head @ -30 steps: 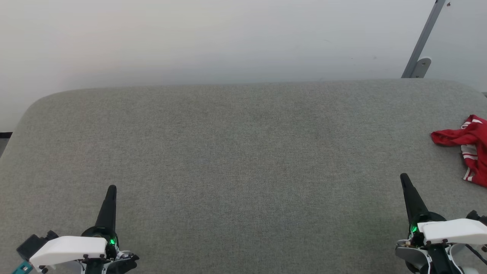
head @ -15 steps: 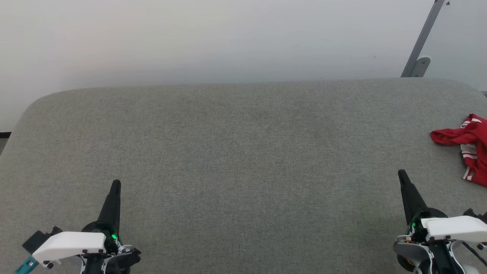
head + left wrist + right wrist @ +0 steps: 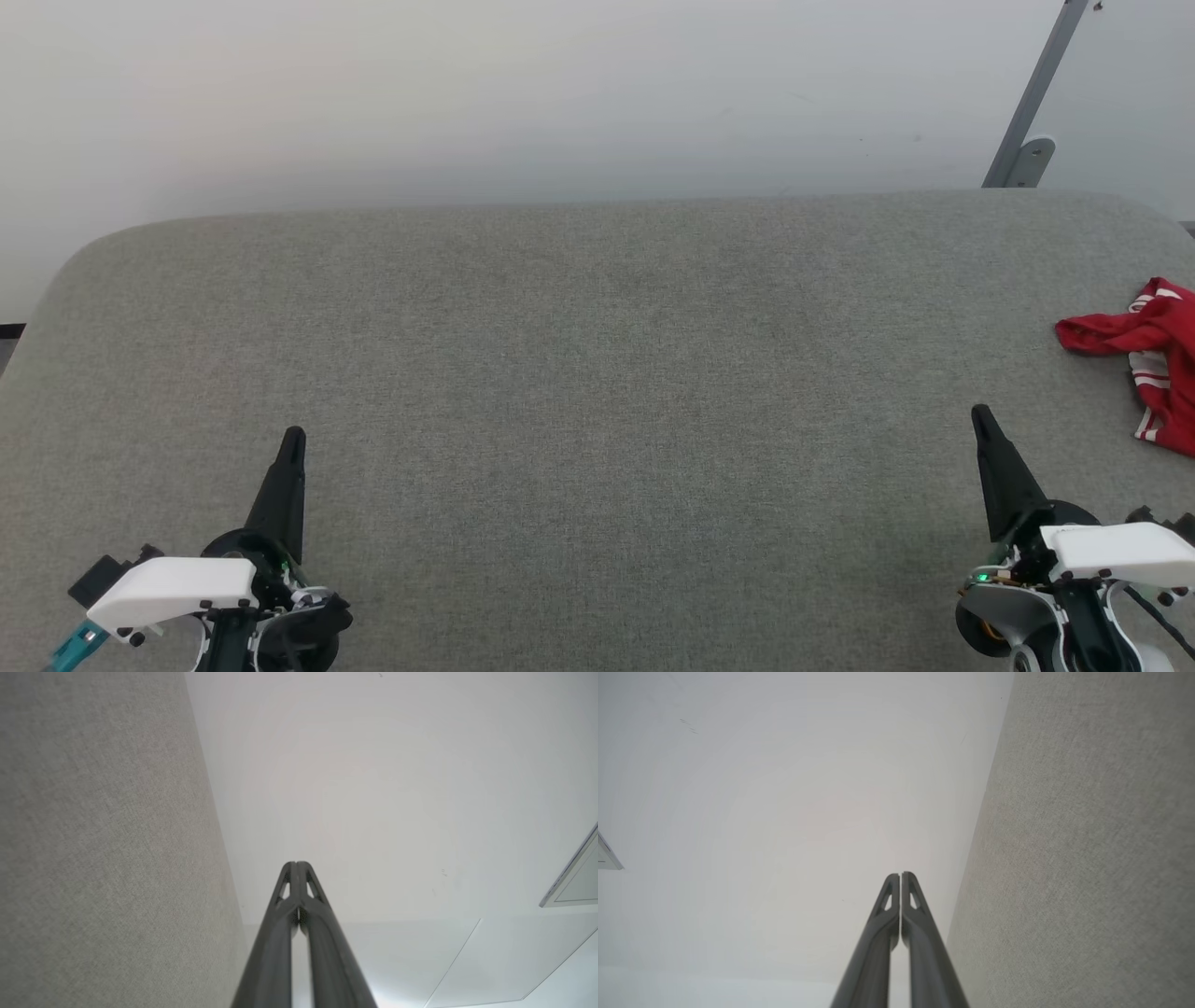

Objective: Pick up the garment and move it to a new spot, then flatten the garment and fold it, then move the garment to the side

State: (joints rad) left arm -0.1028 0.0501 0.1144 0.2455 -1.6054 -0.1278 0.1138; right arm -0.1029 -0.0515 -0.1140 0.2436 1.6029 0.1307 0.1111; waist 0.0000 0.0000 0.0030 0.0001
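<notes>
The garment is a crumpled red shirt with red-and-white striped trim, lying at the far right edge of the grey fabric surface and partly cut off by the head view's edge. My right gripper hovers near the front right, its tip left of and nearer than the garment, fingers shut with nothing held. Near the front left, my left gripper is shut and empty too. Each wrist view shows its own gripper, left and right, with fingers pressed together against a pale wall.
A pale wall rises behind the grey surface. A slanted grey metal bar with a bracket stands at the back right. The surface has rounded corners and a broad bare middle.
Both grippers have crept forward, further up the head view. The garment lies where it was.
</notes>
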